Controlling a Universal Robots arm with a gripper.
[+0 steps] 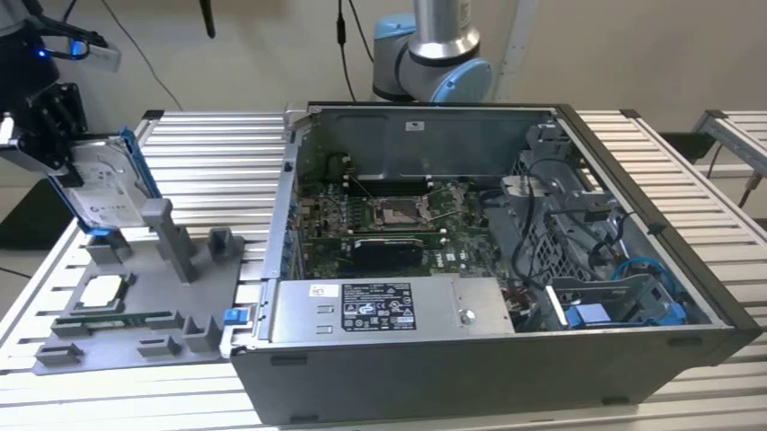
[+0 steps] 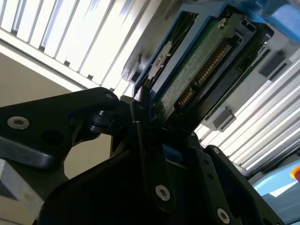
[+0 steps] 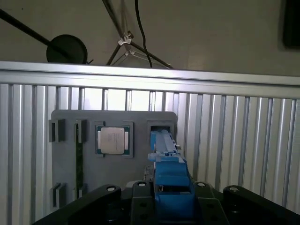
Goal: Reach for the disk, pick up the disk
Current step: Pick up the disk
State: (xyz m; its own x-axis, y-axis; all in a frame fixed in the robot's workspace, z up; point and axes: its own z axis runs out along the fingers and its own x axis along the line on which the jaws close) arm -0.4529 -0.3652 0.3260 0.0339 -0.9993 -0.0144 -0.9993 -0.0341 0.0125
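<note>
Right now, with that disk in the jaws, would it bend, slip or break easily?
Probably stiff and heavy for its size: the disk is a metal slab in a blue frame. The bare circuit board on one face looks delicate, so knocks could hurt it.

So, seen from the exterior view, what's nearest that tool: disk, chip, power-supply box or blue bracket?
1. The disk, held in the tool, at the exterior view's left.
2. The chip, below it on the grey tray.
3. The power-supply box, at the case front.
4. The blue bracket, inside the case, farther right.
</note>
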